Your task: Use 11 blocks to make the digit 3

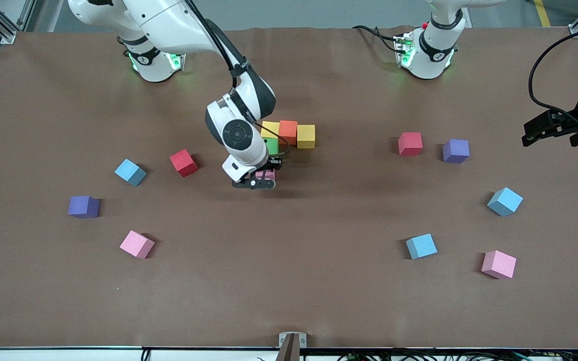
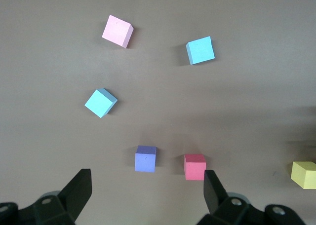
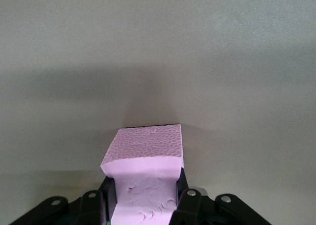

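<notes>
Two yellow blocks with an orange block between them form a row mid-table. A green block touches that row on the side nearer the front camera. My right gripper is shut on a pink block, held low over the table right beside the green one. In the right wrist view the right gripper pinches the pink foam inward. My left gripper waits open and empty above the left arm's end of the table.
Loose toward the right arm's end: red, light blue, purple and pink cubes. Toward the left arm's end: red, purple, two light blue and pink.
</notes>
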You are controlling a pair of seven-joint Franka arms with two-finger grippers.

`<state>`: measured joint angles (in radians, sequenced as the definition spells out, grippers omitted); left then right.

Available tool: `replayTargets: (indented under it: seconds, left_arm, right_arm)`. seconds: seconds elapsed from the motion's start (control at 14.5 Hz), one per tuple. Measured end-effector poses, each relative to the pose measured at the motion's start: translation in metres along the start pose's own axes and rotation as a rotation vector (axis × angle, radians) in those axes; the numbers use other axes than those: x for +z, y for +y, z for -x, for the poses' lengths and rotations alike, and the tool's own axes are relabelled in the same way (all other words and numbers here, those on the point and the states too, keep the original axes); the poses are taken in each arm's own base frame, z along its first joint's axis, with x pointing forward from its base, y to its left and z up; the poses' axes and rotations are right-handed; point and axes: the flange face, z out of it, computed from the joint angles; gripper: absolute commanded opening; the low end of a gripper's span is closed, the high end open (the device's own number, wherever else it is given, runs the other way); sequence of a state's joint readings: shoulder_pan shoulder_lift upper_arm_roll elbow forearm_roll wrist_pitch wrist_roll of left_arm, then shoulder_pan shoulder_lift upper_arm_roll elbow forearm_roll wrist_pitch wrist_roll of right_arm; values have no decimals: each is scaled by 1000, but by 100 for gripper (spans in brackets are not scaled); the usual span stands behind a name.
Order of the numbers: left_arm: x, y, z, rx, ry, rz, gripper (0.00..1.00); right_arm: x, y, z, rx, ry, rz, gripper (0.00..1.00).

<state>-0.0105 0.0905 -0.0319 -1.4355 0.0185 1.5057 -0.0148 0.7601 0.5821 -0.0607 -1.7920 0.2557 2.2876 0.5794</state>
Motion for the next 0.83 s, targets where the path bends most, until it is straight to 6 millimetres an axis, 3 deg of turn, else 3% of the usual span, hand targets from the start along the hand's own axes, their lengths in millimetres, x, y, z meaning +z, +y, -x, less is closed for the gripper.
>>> replayTargets:
  seconds: [0.48,0.83]
  left_arm:
    - [1,2,-1,3,4,0,100]
    - [12,12,-15,20,28,2,100]
  right_arm:
    - [-1,-1,-1,0,11,-8,45]
    - [-2,-1,-2,0,18,-14,45]
